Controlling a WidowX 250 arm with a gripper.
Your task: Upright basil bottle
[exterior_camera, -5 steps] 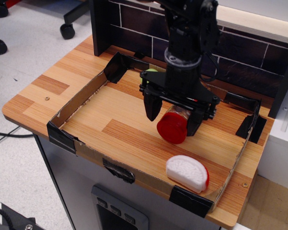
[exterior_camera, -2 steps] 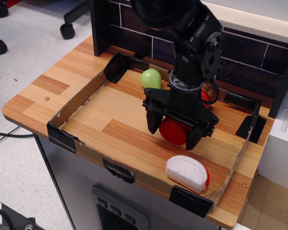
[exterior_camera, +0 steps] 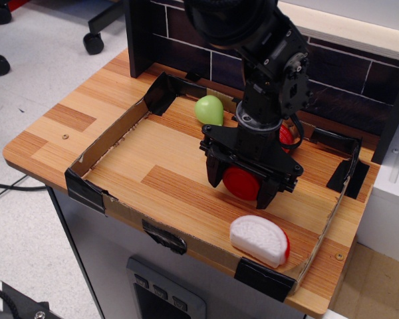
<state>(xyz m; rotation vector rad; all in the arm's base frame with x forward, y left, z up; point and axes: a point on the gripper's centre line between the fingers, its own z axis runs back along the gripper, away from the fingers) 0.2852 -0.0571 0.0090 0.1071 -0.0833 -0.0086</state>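
Observation:
The basil bottle (exterior_camera: 243,184) lies on its side inside the cardboard tray (exterior_camera: 113,136), its wide red cap facing the front. The jar body is hidden behind the gripper. My gripper (exterior_camera: 242,185) is low over the bottle, pointing down. Its black fingers (exterior_camera: 215,176) stand on either side of the red cap, close to its edges. The jaws look slightly less open than before, and I see no clear squeeze on the cap.
A green pear (exterior_camera: 209,109) sits at the tray's back, left of the arm. A white-and-red half-round toy (exterior_camera: 259,239) lies near the front right corner. A small red thing (exterior_camera: 287,136) shows behind the arm. A dark brick-pattern wall (exterior_camera: 186,53) stands behind the tray.
The gripper has come down and slightly right, so its fingers now straddle the cap at tray level. The arm's shift uncovered the pear. The bottle still lies on its side.

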